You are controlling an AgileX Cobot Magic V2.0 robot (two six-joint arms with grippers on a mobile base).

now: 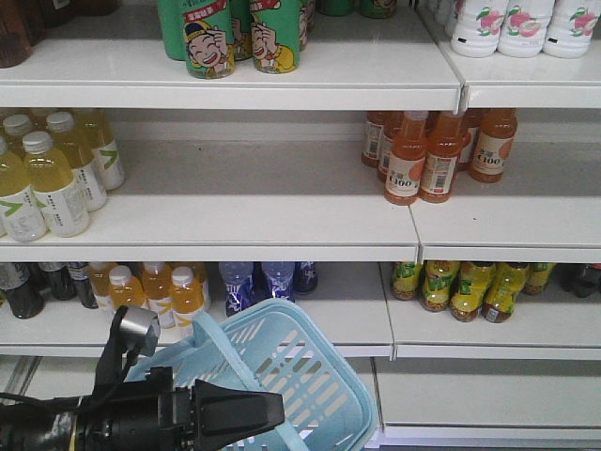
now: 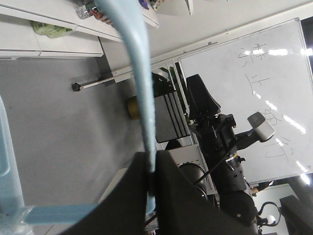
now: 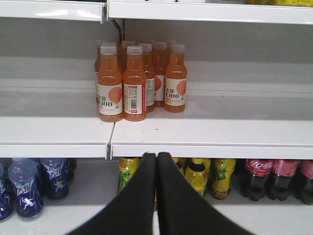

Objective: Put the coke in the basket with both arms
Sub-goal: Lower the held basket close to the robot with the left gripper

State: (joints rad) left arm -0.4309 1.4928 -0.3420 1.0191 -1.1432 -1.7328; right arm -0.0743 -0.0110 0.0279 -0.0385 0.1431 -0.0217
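The light blue basket (image 1: pixel 315 376) hangs tilted at the bottom of the front view, before the lowest shelf. My left gripper (image 1: pixel 274 410) reaches in from the lower left. In the left wrist view this gripper (image 2: pixel 151 164) is shut on the basket's thin blue hoop handle (image 2: pixel 139 73), which runs up between the fingers. In its own view my right gripper (image 3: pixel 156 157) is shut with nothing between its fingers, level with the lower shelf edge and facing the shelves. The coke is at the lower right of the right wrist view.
White shelves (image 1: pixel 282 235) carry orange juice bottles (image 3: pixel 134 83), pale yellow bottles (image 1: pixel 56 174), green cartoon cans (image 1: pixel 235 38) and blue bottles (image 3: pixel 24 188). Yellow-green bottles (image 3: pixel 195 176) and dark cola bottles with red labels (image 3: pixel 279 178) stand on the lowest shelf. My right arm (image 2: pixel 225 147) shows before a whiteboard (image 2: pixel 264 88).
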